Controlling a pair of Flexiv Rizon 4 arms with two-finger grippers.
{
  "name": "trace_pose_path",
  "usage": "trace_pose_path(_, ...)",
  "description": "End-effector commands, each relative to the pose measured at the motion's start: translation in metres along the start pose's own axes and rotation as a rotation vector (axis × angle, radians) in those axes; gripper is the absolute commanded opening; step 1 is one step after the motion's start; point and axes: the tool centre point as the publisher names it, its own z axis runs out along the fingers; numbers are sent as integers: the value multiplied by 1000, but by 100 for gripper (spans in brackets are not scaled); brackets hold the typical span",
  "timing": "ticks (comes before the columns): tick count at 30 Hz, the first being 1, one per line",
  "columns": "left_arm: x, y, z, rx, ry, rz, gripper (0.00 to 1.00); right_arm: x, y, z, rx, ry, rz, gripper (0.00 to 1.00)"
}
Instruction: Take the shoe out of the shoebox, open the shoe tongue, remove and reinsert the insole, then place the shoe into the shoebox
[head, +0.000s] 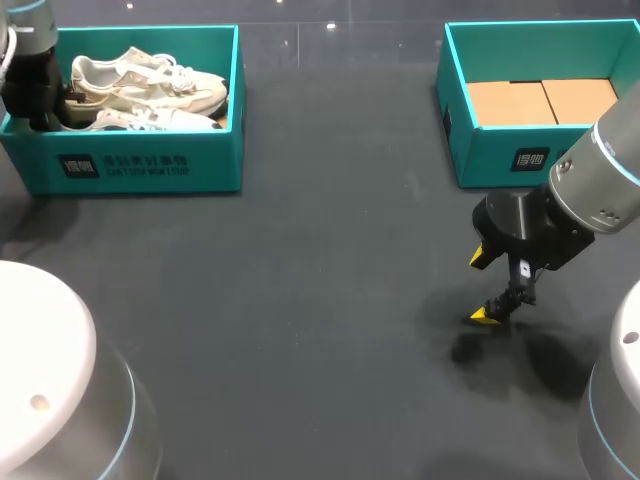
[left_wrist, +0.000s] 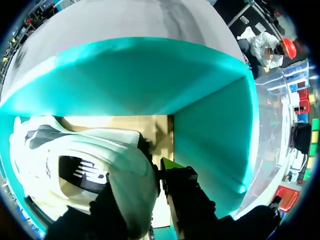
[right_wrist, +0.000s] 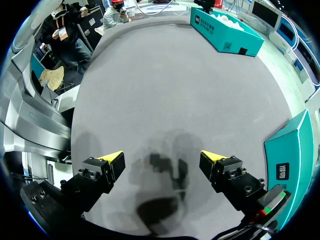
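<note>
Two white shoes lie in the teal shoebox (head: 150, 170) at the table's far left. My left gripper (head: 68, 102) is down inside that box, at the heel end of the shoes. In the left wrist view the white shoe (left_wrist: 75, 165) has its heel wall between the two fingers. The left gripper (left_wrist: 142, 172) is shut on it, with one yellow tip (left_wrist: 170, 164) showing and the other hidden by the shoe. The box's teal wall (left_wrist: 150, 75) rises just ahead. My right gripper (head: 490, 288) hangs open over bare table at the right, holding nothing (right_wrist: 162, 159).
A second teal box (head: 500, 150) with a bare cardboard floor stands at the far right, just behind my right gripper; its wall (right_wrist: 290, 150) shows beside that gripper. Dark open table lies between the two boxes.
</note>
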Motion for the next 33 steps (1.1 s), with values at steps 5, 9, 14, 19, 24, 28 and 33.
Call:
trace_pose_path(5, 0, -9, -19, -1, -15, -22, 0, 2, -1, 1, 0, -4, 0, 100)
trace_pose_path(9, 0, -9, -30, -17, -21, -30, 0, 2, -1, 1, 0, -4, 0, 100)
trace_pose_path(14, 2, -4, -44, -37, -17, -50, 0, 2, -1, 1, 0, -4, 0, 100)
trace_pose_path(19, 8, -1, -60, -51, -5, -75, 0, 2, -1, 1, 0, -4, 0, 100)
trace_pose_path(24, 13, 2, -77, -60, 16, -102, 0, 2, -1, 1, 0, -4, 0, 100)
trace_pose_path(28, 17, 5, -90, -61, 31, -129, 0, 2, -1, 1, 0, -4, 0, 100)
trace_pose_path(33, 20, 8, -102, -60, 36, -143, 0, 2, -1, 1, 0, -4, 0, 100)
